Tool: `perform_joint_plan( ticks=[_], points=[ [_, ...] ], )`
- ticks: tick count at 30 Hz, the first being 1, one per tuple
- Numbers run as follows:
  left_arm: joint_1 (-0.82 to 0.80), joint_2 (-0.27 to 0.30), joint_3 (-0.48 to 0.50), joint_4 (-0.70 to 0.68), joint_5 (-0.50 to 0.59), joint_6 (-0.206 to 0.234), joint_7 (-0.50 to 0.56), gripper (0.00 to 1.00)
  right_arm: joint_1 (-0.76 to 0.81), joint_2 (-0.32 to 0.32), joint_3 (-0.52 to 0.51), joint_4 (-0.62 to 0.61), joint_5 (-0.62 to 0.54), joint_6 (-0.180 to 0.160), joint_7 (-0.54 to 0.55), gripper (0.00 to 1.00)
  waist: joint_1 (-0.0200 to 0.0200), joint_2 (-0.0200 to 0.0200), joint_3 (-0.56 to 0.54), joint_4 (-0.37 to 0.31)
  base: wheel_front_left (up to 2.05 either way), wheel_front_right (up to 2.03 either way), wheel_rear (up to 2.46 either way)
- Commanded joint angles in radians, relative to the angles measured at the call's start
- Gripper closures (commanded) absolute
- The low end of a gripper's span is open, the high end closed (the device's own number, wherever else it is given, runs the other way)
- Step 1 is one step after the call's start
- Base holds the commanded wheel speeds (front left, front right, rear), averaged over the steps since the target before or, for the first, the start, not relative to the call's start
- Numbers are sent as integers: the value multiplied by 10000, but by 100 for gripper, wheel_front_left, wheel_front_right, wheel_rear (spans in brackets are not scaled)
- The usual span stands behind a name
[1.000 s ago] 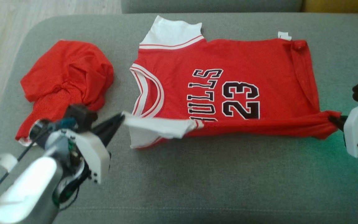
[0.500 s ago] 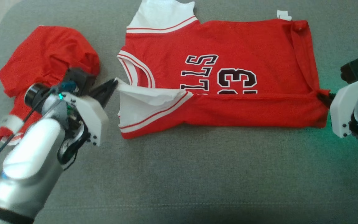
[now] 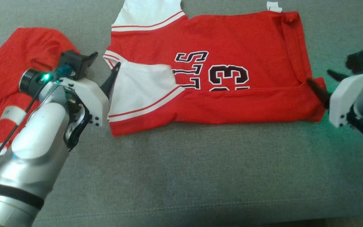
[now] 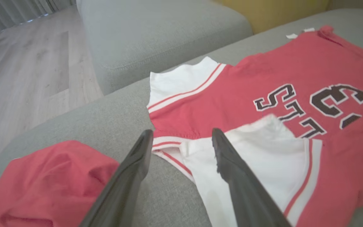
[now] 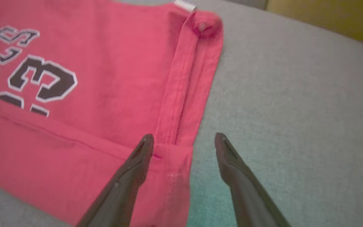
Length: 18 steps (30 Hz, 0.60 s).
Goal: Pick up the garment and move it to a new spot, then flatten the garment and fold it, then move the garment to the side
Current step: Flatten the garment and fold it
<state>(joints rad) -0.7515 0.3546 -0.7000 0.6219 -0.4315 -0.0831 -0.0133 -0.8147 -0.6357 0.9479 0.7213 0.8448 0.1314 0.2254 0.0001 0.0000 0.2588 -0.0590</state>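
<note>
Across the grey sofa cushion (image 3: 200, 173) the red jersey (image 3: 238, 41) lies spread sideways, collar toward the robot's left and hem toward its right. Its near long edge is turned up over the lettering, so a white sleeve (image 3: 140, 85) rests on the chest. That lengthwise fold looks laid down, which would explain why nothing is gripped.

The left fingers (image 4: 238, 183) stand well apart at the collar end, one over the sleeve's edge and the other over bare cushion; whether the first touches cloth cannot be told. The right fingers (image 5: 128, 176) are likewise spread at the hem corner (image 3: 314, 107), straddling its edge without clamping it.

A second red garment (image 3: 14, 53) sits crumpled just beyond the left arm.

The left forearm rises from the lower left with its wrist turned inward toward the sleeve. The right arm reaches in low from the right edge, pointing left at the hem.
</note>
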Motion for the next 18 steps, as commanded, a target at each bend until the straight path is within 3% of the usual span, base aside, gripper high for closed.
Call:
perform_joint_plan(
  ticks=[1,7,12,18],
  points=[
    [-605,224,563,-80,-67,226,-402,0,-101,-119,-302,5,136,-7,-563,0,-1,0,-97,-28,0,0,0],
    [-357,-228,1411,83,-725,886,-1712,0,97,224,-1168,34,560,-7,-2512,0,-1,0,-522,-5,0,0,0],
    [208,-672,2324,-564,-1323,1421,-2376,0,470,522,-2182,-98,539,-7,-4332,0,-1,0,-909,92,0,0,0],
    [1722,-1354,3598,-2617,-1303,2005,-2478,0,1489,1157,-4344,-1048,-379,-7,-4860,0,-1,0,-1382,129,0,0,0]
  ],
)
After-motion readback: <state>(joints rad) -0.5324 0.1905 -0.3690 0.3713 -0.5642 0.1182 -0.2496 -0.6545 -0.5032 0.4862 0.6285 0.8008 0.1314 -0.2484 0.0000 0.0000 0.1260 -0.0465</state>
